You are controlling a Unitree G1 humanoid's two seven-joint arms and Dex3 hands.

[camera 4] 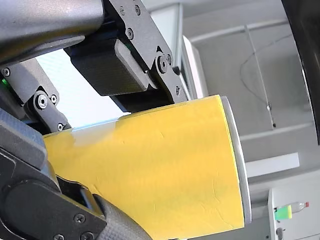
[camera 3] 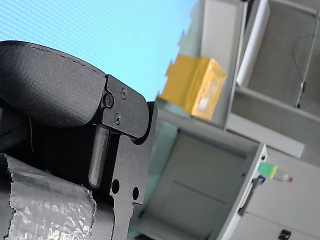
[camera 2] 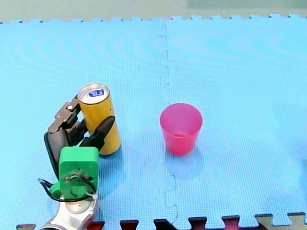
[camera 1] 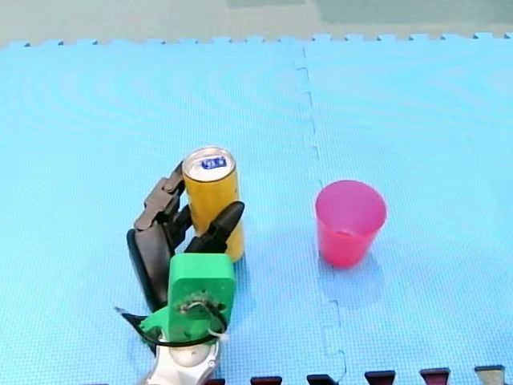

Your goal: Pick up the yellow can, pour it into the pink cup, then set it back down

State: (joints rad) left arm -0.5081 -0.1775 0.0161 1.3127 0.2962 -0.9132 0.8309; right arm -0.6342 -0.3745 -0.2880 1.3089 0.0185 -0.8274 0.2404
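Note:
The yellow can (camera 1: pixel 212 200) stands upright on the blue foam mat, left of centre, its silver top with a blue tab facing up. My left hand (camera 1: pixel 200 202) comes in from the bottom left and is shut on the can: black fingers (camera 1: pixel 164 200) press its left side and the thumb (camera 1: pixel 228 224) crosses its front. The second wrist view shows the can (camera 4: pixel 160 175) close up, clamped between black finger links (camera 4: pixel 115 65). The pink cup (camera 1: pixel 349 222) stands upright and apart, to the can's right.
The blue foam mat (camera 1: pixel 417 120) has a jigsaw seam (camera 1: pixel 309 120) running front to back between can and cup. Its toothed front edge (camera 1: pixel 377 375) lies close below the hand. In the first wrist view a yellow box (camera 3: pixel 197 87) sits by grey cabinets.

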